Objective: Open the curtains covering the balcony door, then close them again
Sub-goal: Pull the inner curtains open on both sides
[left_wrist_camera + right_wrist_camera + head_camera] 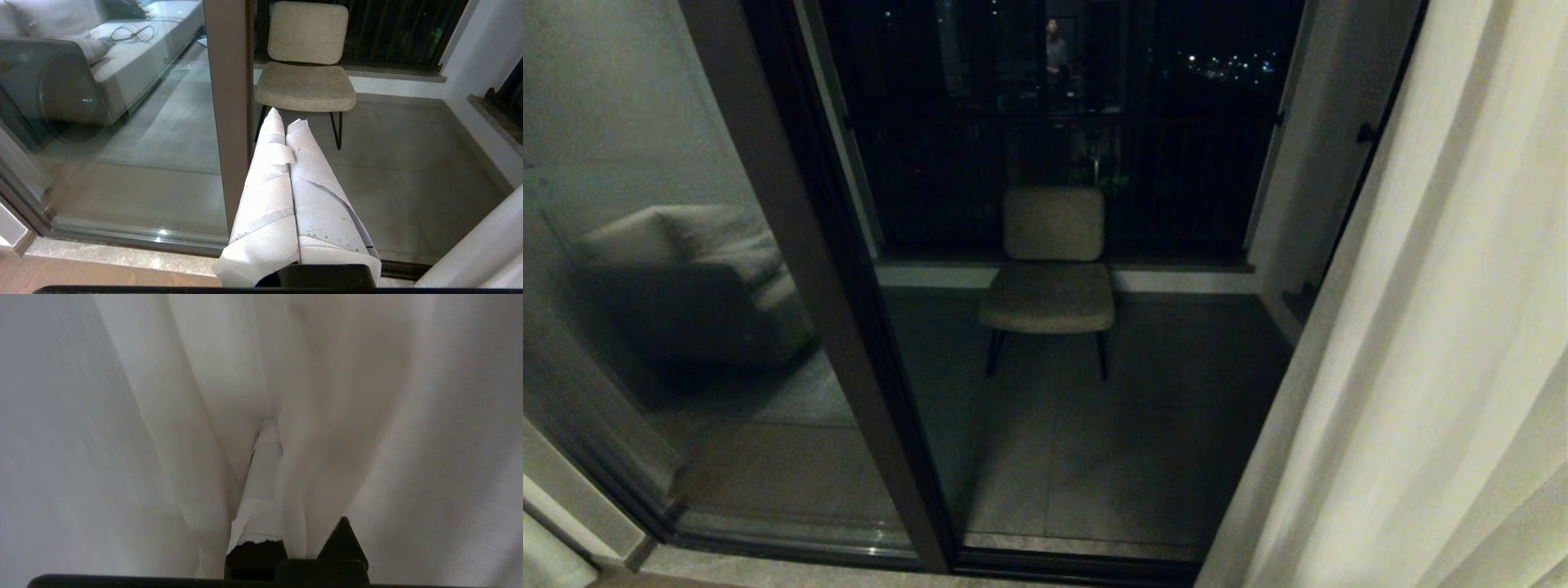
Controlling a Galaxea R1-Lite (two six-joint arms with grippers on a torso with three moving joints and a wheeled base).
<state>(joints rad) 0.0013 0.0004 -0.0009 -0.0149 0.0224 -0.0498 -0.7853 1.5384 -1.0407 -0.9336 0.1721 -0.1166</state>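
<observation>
A cream-white curtain (1437,327) hangs gathered at the right of the head view, leaving the balcony door (792,245) with its dark frame and glass panes uncovered. Neither arm shows in the head view. In the right wrist view the curtain (122,416) fills the picture. My right gripper (278,424) is shut on a fold of it, with one tape-wrapped finger (263,469) showing and the other hidden under the fabric. My left gripper (288,118) is shut and empty, its taped fingers pressed together, low before the door frame (229,102). A curtain edge (482,245) shows beside it.
A beige chair (1052,269) stands on the tiled balcony floor beyond the open doorway, before a dark railing. A sofa (686,269) and a person (1055,53) are reflected in the panes. The door sill (122,255) runs along the floor near the left gripper.
</observation>
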